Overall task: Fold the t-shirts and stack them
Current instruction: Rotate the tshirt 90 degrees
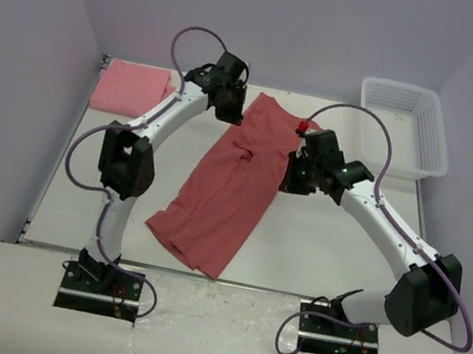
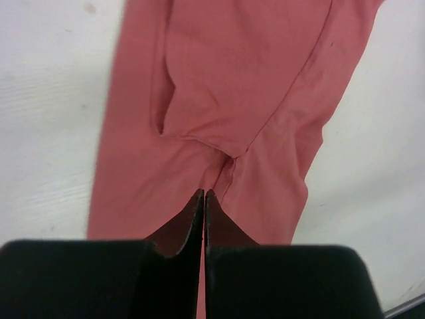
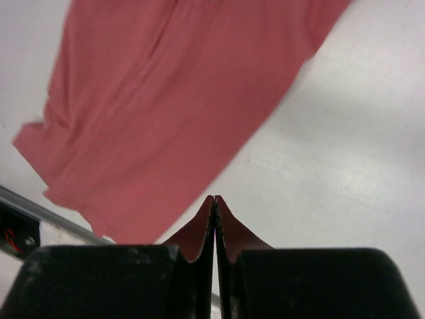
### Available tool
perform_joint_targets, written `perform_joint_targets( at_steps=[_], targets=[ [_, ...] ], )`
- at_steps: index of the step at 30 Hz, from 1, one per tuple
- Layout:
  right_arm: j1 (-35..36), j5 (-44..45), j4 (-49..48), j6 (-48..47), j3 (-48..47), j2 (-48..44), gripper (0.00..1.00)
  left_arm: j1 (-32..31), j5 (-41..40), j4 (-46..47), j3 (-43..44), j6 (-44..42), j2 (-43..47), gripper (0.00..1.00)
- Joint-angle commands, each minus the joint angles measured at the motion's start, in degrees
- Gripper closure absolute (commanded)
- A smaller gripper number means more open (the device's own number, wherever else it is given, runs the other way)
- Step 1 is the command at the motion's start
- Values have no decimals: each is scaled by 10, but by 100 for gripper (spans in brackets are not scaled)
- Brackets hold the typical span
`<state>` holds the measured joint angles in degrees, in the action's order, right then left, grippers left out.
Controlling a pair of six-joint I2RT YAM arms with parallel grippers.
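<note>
Red shirt (image 1: 225, 191): soft cotton, a long creased strip lying diagonally mid-worktop (image 1: 317, 237). Left hand (image 2: 204, 196), right hand (image 3: 214, 199): I see both shut and empty above its cloth. Pink shirt (image 1: 129, 86): folded flat, far left corner. Basket (image 1: 433, 138): white lattice, far right corner.

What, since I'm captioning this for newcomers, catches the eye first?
The red shirt, half folded, lies long down the middle of the table, with the left gripper shut and empty above its far end and the right gripper shut and empty above its right edge. A folded pink shirt sits in the far left corner, a white basket far right.
</note>
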<state>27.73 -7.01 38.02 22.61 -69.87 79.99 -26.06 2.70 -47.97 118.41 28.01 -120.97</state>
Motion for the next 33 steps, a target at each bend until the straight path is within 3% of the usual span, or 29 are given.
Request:
perform_joint_targets(
  at_steps=[1, 5, 9, 13, 20, 33],
  targets=[
    [50, -12, -20, 37, 43, -30, 100, -9, 148, -14, 32, -64, -54, 100],
    [80, -36, -42, 64, 91, -41, 100, -8, 213, 55, -23, -83, -74, 100],
    [109, -88, -79, 95, 125, -32, 100, -7, 270, 55, 9, -111, -128, 100],
    [165, -120, -107, 119, 134, 21, 100, -4, 308, 45, 54, -132, -182, 100],
    [259, -130, -123, 137, 80, 146, 100, 22, 365, 90, 73, -96, -245, 100],
    [276, -118, -138, 168, 64, 242, 100, 73, 359, 134, 28, -72, -263, 100]
  ],
)
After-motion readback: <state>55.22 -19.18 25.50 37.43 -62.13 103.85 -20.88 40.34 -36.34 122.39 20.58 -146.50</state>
